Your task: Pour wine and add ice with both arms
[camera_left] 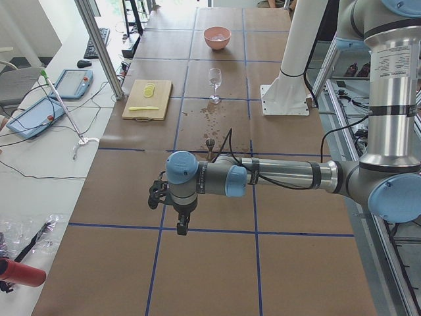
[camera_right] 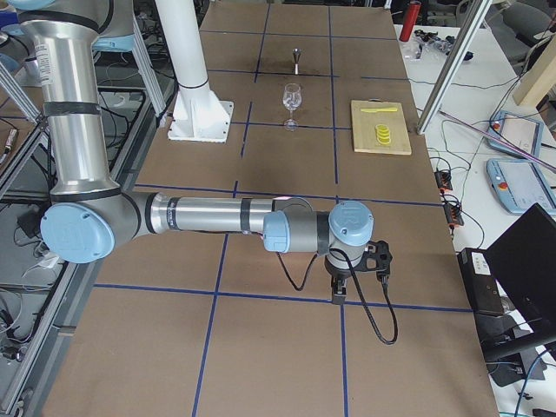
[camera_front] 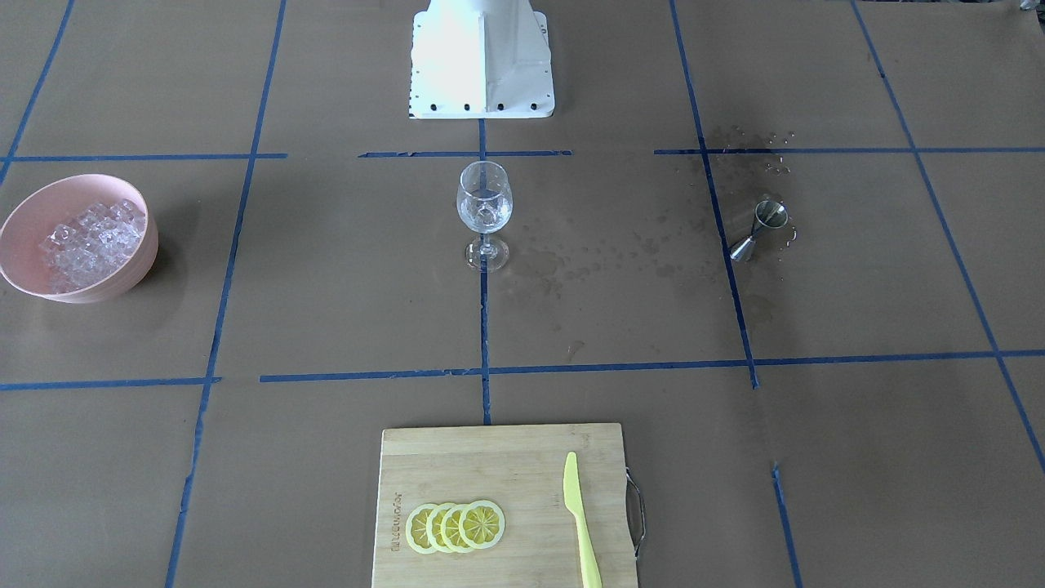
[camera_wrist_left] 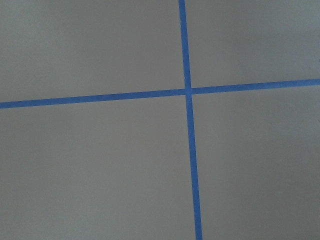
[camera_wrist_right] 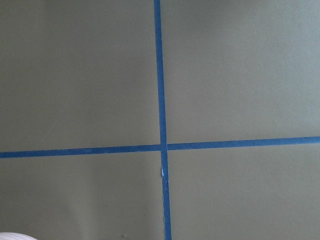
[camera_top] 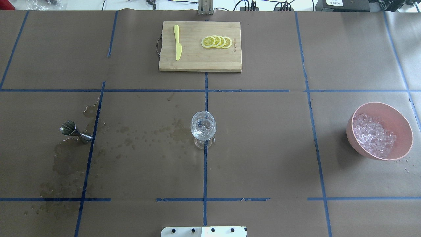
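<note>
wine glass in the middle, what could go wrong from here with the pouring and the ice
The wine glass stands on a thin stem with a small foot; a nudge or a dropped cube could tip it.
Wet patches surround the jigger, so liquid has likely spilled already; another pour may miss too.
The ice is small, clear and heaped in the bowl; cubes may slip out on the way.

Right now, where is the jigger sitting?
In the overhead view the jigger is on the robot's left side, just left of a blue tape line amid wet stains, well left of the central wine glass.
</note>
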`<state>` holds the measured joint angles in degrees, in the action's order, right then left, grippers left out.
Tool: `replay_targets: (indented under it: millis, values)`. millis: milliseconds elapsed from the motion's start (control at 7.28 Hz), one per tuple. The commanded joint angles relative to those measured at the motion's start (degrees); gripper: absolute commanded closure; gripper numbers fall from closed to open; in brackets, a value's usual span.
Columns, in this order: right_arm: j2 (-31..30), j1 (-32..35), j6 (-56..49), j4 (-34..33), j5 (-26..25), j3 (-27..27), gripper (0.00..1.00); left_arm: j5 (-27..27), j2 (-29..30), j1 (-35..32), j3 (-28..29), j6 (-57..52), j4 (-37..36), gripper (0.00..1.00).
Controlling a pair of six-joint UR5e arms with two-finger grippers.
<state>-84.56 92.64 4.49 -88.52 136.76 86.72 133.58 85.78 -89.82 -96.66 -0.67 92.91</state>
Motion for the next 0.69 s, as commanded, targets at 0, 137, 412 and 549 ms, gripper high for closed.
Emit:
replay_targets:
  millis: [0,137,412,549]
  values:
    - [0.0,0.0,0.0,0.0,0.0,0.0,0.0,0.1,0.0,0.0,0.1,-0.2,0.7,0.0]
    - [0.1,0.0,0.0,0.0,0.0,0.1,0.0,0.1,0.2,0.0,0.1,0.2,1.8,0.0]
    - [0.1,0.0,0.0,0.1,0.0,0.2,0.0,0.0,1.0,-2.7,0.1,0.3,2.7,0.0]
    - [0.1,0.0,0.0,0.1,0.0,0.2,0.0,0.0,1.7,-4.4,0.0,0.2,2.6,0.0]
